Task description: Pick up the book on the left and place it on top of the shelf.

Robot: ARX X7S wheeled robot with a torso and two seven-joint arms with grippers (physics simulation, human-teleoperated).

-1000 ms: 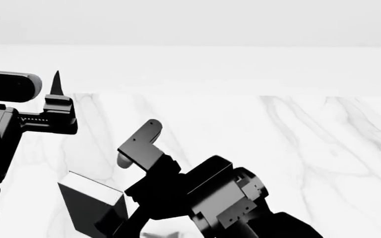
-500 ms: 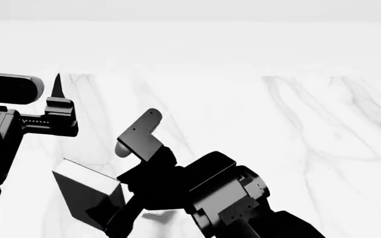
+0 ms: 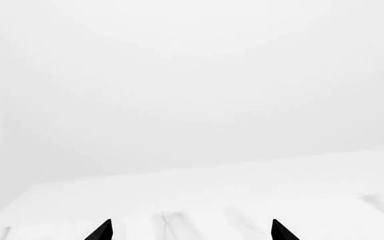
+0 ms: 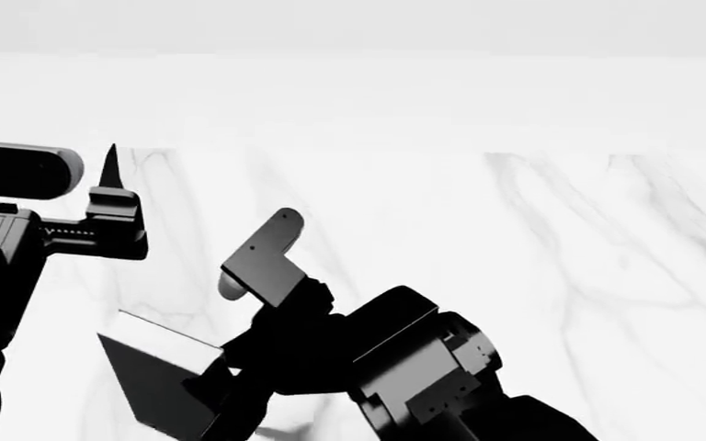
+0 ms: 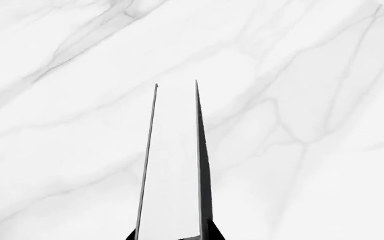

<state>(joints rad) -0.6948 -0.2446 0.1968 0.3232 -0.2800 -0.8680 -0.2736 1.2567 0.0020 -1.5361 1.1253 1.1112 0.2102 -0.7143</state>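
Observation:
The dark charcoal book (image 4: pixel 157 381) with white page edges hangs tilted above the marble table, low at the left of the head view. My right gripper (image 4: pixel 221 372) is shut on one end of it. In the right wrist view the book (image 5: pixel 175 165) shows edge-on, white pages between two thin dark covers, sticking out from the right gripper (image 5: pixel 175 236). My left gripper (image 4: pixel 41 152) is open and empty at the far left, fingertips pointing up; in the left wrist view the gripper (image 3: pixel 190 235) shows only two dark tips with nothing between them. The shelf is out of view.
The white marble table (image 4: pixel 513 276) with grey veins fills the head view, its far edge (image 4: pixel 451 152) meeting a pale wall. A grey flat bracket (image 4: pixel 261 257) on my right wrist stands above the book. The left wrist view shows table (image 3: pixel 245 200) and wall only.
The head view has tilted a little, so the table's far edge shifted up, then partly back. The right gripper keeps hold of the book at about the same place. The left gripper stays open.

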